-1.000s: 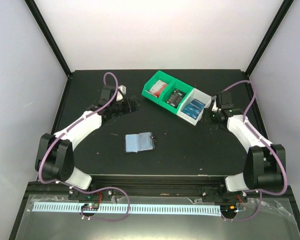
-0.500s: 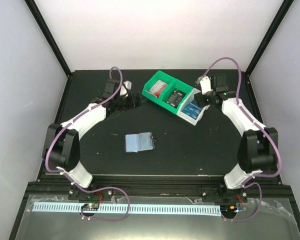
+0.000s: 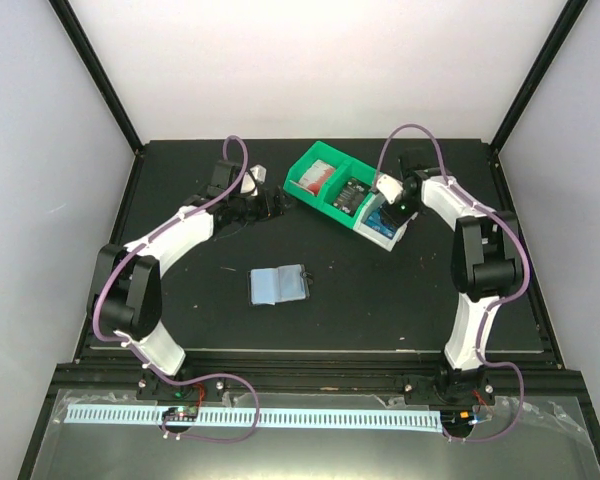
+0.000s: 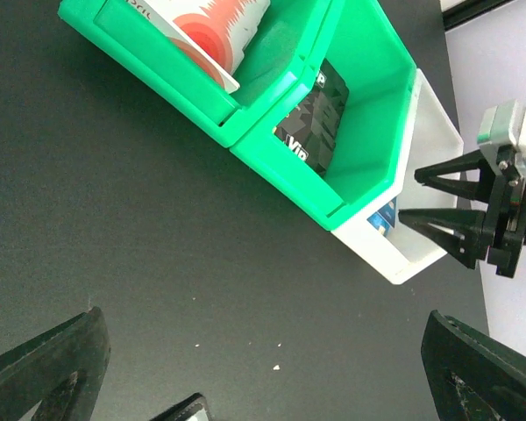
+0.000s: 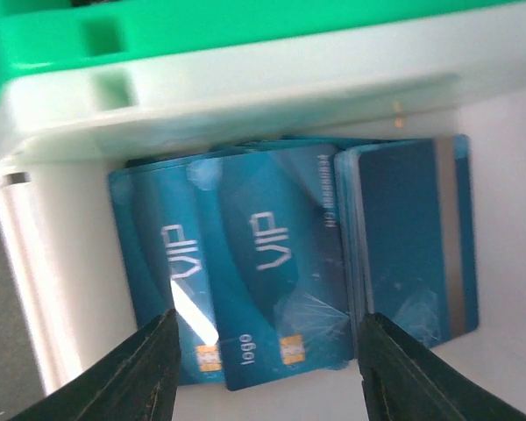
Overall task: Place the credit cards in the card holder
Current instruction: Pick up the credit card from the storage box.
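Credit cards (image 5: 280,289) part-hidden under white bin (image 5: 245,105) rim; right end effector (image 5: 270,317) and left end effector (image 4: 265,320) unclenched

The left arm stretches forward and inward, left gripper (image 3: 272,203) held low, its fingers (image 4: 44,373) spread wide. The right arm folds sharply inward, with the right gripper (image 4: 409,195) pointed downward and its fingers (image 5: 136,377) parted.

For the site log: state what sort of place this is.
Probably a lab test booth for robots. Plain white walls on black posts enclose a black table. A left arm and right arm are bolted at its near edge, and bins of cards sit ready.
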Robot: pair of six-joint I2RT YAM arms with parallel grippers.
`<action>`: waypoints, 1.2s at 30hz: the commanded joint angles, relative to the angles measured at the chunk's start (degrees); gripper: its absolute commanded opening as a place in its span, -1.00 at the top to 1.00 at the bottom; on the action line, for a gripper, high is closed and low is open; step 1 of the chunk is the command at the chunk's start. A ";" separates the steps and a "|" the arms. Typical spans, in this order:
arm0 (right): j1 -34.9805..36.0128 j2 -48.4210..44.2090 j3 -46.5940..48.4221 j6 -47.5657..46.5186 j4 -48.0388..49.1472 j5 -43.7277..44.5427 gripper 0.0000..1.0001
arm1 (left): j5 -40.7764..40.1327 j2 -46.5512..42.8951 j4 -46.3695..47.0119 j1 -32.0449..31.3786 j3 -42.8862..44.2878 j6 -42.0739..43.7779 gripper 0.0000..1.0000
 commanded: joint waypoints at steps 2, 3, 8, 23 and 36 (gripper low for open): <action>4.12 0.03 -0.12 -6.93 -3.52 3.24 -0.18 | 0.48 1.50 -1.84 0.16 2.64 1.80 -0.98; 4.89 0.21 -0.81 -7.33 -2.98 4.88 -0.19 | 0.40 1.80 -2.09 0.16 2.99 1.90 -0.98; 6.49 2.34 -2.04 -5.66 1.85 13.20 -0.18 | -0.16 2.66 -3.40 0.31 3.94 2.64 -0.98; 7.74 3.89 -4.21 -5.41 7.58 14.99 -0.15 | -0.37 3.15 -4.21 0.77 3.88 3.21 -0.98; 9.07 2.04 -9.21 -5.10 16.71 21.82 -0.06 | -0.35 2.43 -3.82 0.86 2.83 2.93 -0.98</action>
